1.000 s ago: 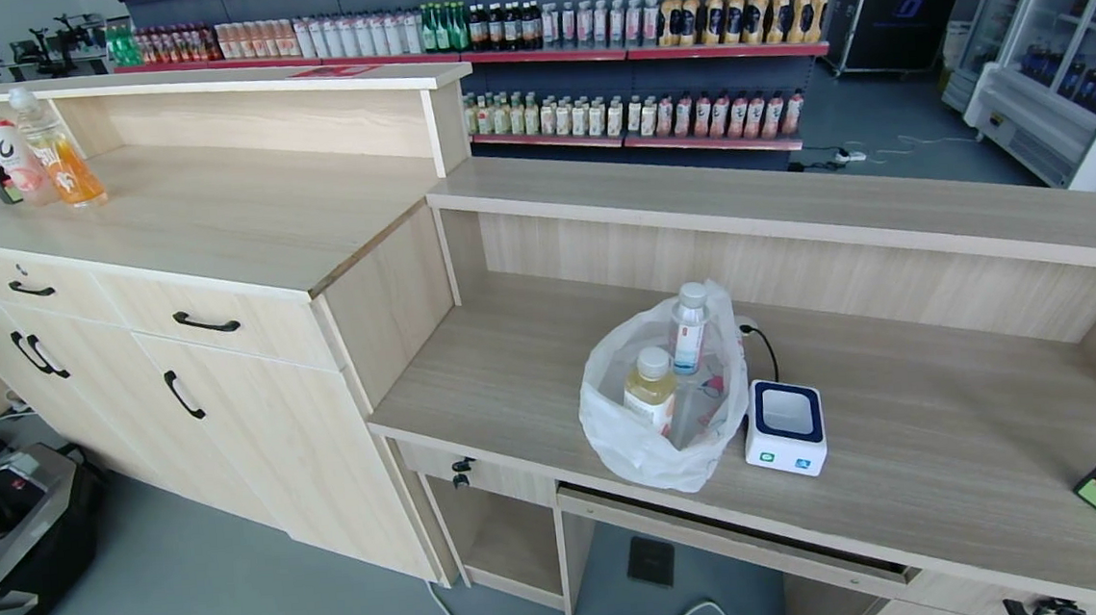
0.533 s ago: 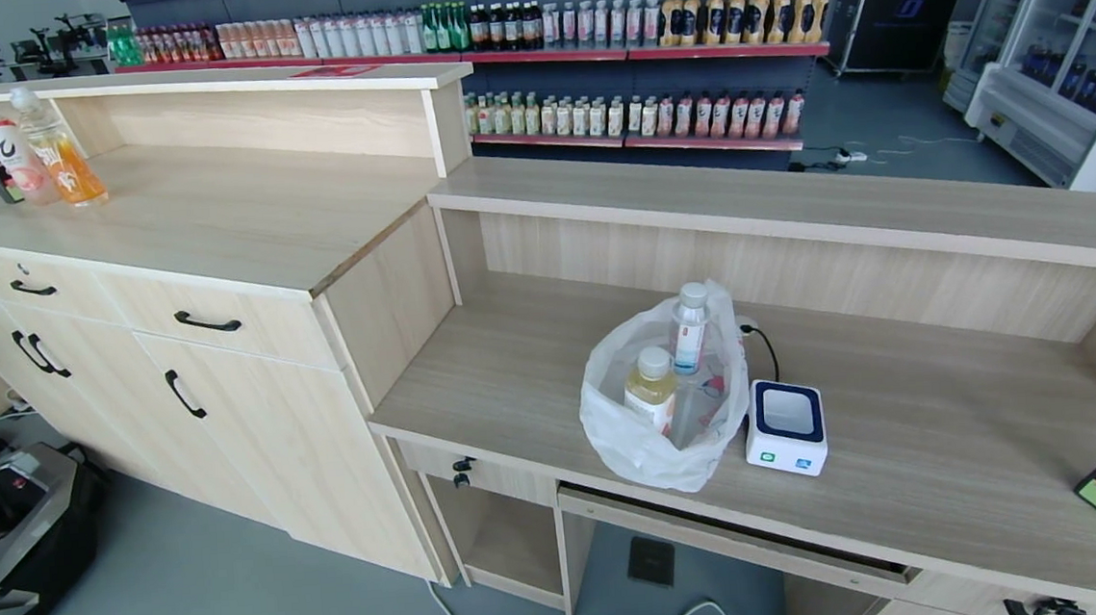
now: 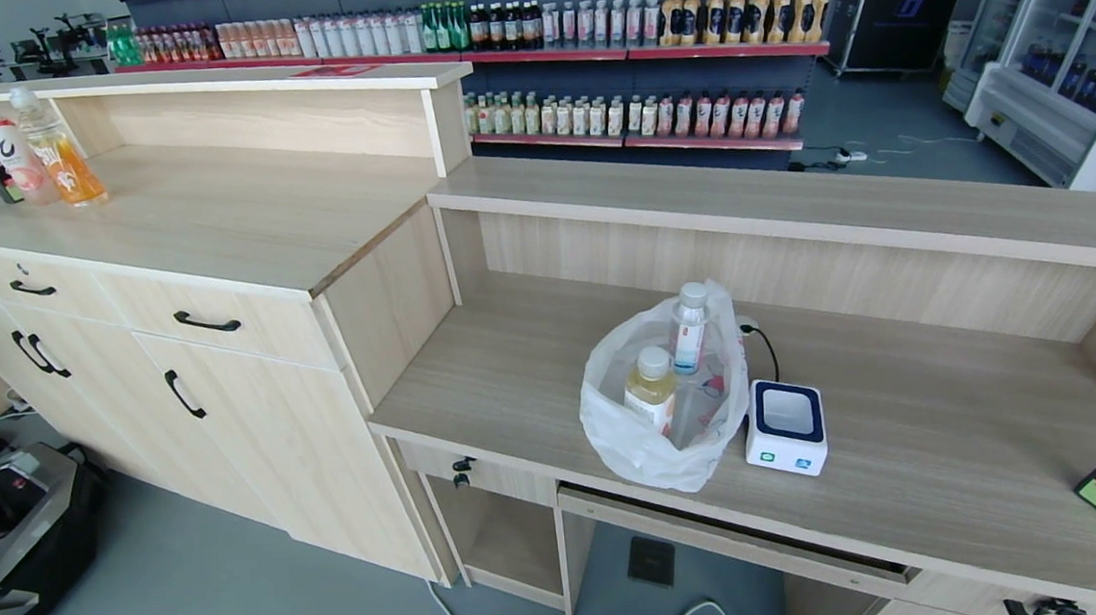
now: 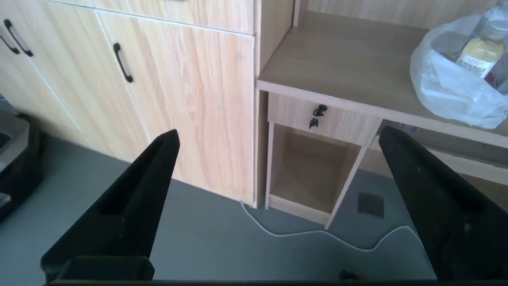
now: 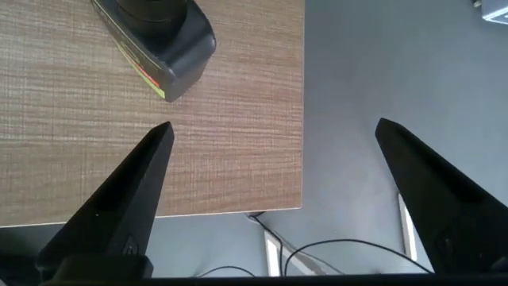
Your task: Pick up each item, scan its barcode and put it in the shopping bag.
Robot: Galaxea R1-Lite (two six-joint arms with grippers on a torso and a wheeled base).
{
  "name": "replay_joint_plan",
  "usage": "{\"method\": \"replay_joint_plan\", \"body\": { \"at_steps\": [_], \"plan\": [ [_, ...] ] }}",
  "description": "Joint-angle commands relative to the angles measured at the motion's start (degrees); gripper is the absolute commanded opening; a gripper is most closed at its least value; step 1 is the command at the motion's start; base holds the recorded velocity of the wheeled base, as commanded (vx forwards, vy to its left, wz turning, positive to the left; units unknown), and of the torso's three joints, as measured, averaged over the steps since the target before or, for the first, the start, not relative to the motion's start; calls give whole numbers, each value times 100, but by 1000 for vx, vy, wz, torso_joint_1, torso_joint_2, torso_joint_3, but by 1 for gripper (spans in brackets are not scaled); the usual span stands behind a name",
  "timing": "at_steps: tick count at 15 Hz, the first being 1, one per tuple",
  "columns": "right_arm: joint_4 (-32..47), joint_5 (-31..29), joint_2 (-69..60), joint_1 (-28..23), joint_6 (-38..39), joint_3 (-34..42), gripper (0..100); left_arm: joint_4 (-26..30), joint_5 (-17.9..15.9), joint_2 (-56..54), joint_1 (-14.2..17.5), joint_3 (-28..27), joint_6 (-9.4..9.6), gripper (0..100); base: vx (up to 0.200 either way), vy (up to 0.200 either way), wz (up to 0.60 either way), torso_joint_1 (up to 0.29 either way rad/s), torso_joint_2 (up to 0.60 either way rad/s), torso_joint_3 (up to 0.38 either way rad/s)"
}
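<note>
I'm holding my left end effector (image 4: 278,135) wide open and empty, hanging over the floor in front of the cabinet (image 4: 190,87), higher than the lower surface (image 3: 903,418). My right end effector (image 5: 274,125) is also gaping open with nothing in it, hanging over that surface's edge, just beside the dark green-labelled bottle.

The shopping bag (image 3: 615,438) is sitting on the lower surface with its mouth spread upward, likely so bottles drop straight in. It's holding a yellow juice bottle (image 3: 651,392) and a clear white-capped bottle (image 3: 689,329), both upright, propped by the bag walls.

The barcode scanner (image 3: 785,426) is sitting just beside the bag on its right, window facing up, probably so a scanned item travels only a short way into the bag.

An orange drink bottle (image 3: 63,153) and a pink-labelled bottle (image 3: 9,152) are standing together on the raised surface (image 3: 213,205) at far left, well apart from the bag. I'm judging the dark bottle is the next item to fetch, scan and bag.
</note>
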Motion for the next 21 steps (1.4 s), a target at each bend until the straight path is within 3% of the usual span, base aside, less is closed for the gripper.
{"method": "replay_joint_plan", "body": {
  "at_steps": [1,5,9,21],
  "plan": [
    [23,67,185,0,-3,-81,100,0,0,-2,-1,0,0,100,0,0,0,0,0,0],
    [-12,533,370,0,-12,-266,100,0,0,-2,-1,0,0,100,0,0,0,0,0,0],
    [-3,551,493,0,-12,-503,100,0,0,-2,-1,0,0,100,0,0,0,0,0,0],
    [-328,533,906,1001,-29,-705,100,0,0,-2,-1,0,0,100,0,0,0,0,0,0]
  ]
}}
